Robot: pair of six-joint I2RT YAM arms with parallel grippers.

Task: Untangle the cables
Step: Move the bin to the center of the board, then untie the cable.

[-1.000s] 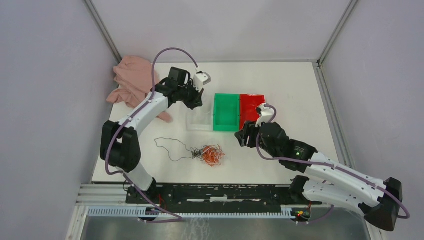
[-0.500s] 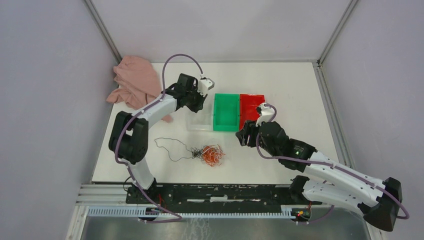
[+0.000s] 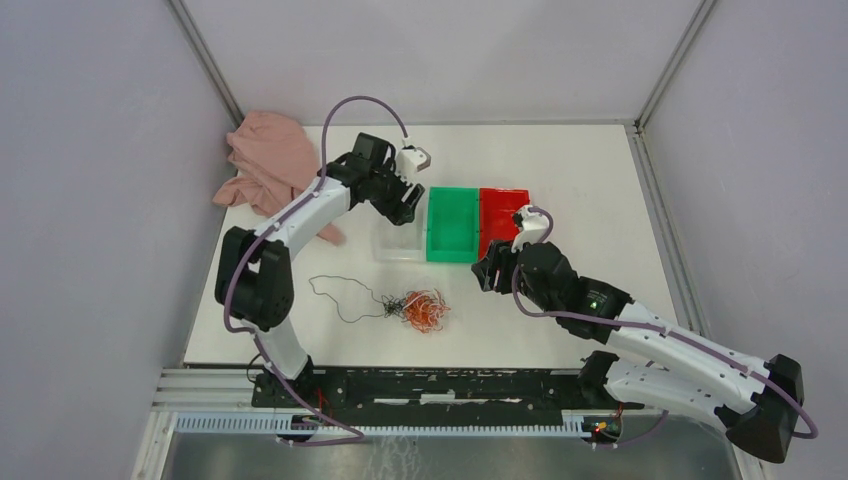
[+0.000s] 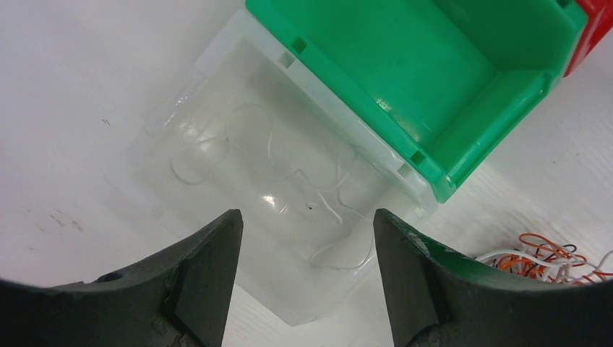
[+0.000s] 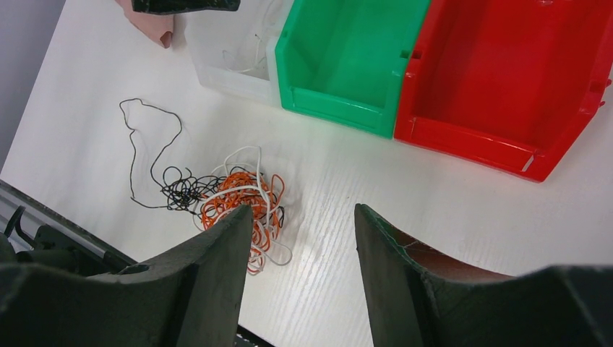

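Left gripper (image 4: 305, 228) has just been popped open over the clear bin (image 4: 217, 195), and a whitish cable (image 4: 269, 148) is now lying loose inside, so one strand looks sorted. The remaining cables (image 5: 235, 199), orange, black and white, are left knotted on the desk (image 5: 434, 210) below the right gripper (image 5: 303, 217), which is spread and empty.

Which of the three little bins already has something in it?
The clear bin, at the left end of the row: a thin whitish wire lies curled inside. The green bin and red bin are empty.
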